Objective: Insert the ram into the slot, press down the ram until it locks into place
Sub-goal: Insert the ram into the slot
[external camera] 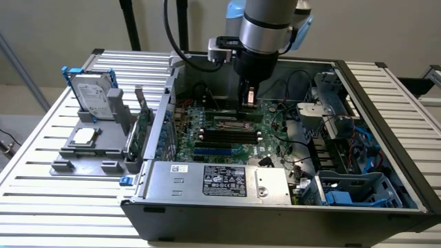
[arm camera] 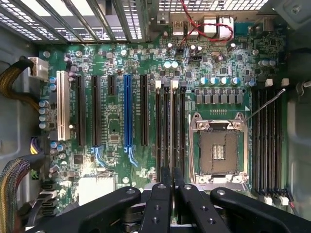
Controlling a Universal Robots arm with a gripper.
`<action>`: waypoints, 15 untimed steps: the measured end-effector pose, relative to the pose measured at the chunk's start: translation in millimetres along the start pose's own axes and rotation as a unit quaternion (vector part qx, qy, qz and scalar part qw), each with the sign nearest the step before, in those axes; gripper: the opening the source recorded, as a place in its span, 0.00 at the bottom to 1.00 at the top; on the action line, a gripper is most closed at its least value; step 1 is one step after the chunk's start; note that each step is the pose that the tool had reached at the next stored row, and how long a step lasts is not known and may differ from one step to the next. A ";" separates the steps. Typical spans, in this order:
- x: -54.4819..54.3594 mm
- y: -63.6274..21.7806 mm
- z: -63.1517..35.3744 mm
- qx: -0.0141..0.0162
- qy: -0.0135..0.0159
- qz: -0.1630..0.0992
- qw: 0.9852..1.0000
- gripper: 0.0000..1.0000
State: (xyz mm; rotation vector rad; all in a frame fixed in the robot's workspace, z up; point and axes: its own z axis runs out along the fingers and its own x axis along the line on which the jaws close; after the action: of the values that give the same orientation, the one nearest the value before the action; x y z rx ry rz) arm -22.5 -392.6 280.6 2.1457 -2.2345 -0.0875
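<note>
1. Above the open computer case [external camera: 276, 219], at the upper middle of the exterior frame, the arm [external camera: 265, 26] reaches straight down. The gripper [external camera: 248, 101] hangs over the motherboard [external camera: 200, 116], apart from it.
2. Its fingers [arm camera: 163, 194] are pressed together with only a hairline seam between them. Whether the ram's edge lies in that seam I cannot tell.
3. The slot [arm camera: 166, 126] lies among four parallel black connectors with pale end clips, straight beyond the fingertips. They sit between the CPU socket [arm camera: 217, 150] and the blue connector [arm camera: 128, 111].
4. A silver power supply box [external camera: 172, 178] fills the case's lower middle. A metal drive cage [external camera: 331, 111] and loose cables [external camera: 296, 85] crowd the exterior view's right, near the gripper.
5. The case stands on a slatted metal table [external camera: 41, 206]. At the exterior view's left a grey fixture [external camera: 82, 150] carries a hard drive [external camera: 93, 95] and an upright green card [external camera: 143, 129]. A pale wall [external camera: 55, 26] is behind.
6. Case walls rise on every side of the board, while the space straight over the slots is open.
</note>
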 end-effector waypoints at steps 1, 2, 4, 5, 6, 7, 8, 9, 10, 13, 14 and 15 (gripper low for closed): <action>0.2 -0.3 1.5 -0.001 0.000 0.000 1.000 0.13; 0.9 -0.5 3.2 -0.002 0.000 0.000 1.000 0.13; 2.9 -0.8 6.9 -0.002 0.000 0.000 1.000 0.13; 4.2 -1.0 8.6 -0.002 0.000 0.000 1.000 0.13; 5.4 -1.1 10.4 -0.002 0.000 0.000 1.000 0.13; 6.3 -1.3 12.2 -0.002 0.000 0.000 1.000 0.13; 7.1 -1.5 14.0 -0.002 0.000 0.000 1.000 0.13; 7.7 -1.6 15.3 -0.002 0.000 0.000 1.000 0.13; 8.4 -1.6 16.1 -0.002 0.000 0.000 1.000 0.13; 9.0 -1.8 16.9 -0.002 0.000 0.000 1.000 0.13; 9.1 -1.8 17.5 -0.002 0.000 0.000 1.000 0.13; 9.1 -1.8 18.1 -0.002 0.000 0.000 1.000 0.13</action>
State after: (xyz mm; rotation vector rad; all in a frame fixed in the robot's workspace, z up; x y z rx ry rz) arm -22.3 -401.6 262.4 2.1434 -2.2322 -0.0918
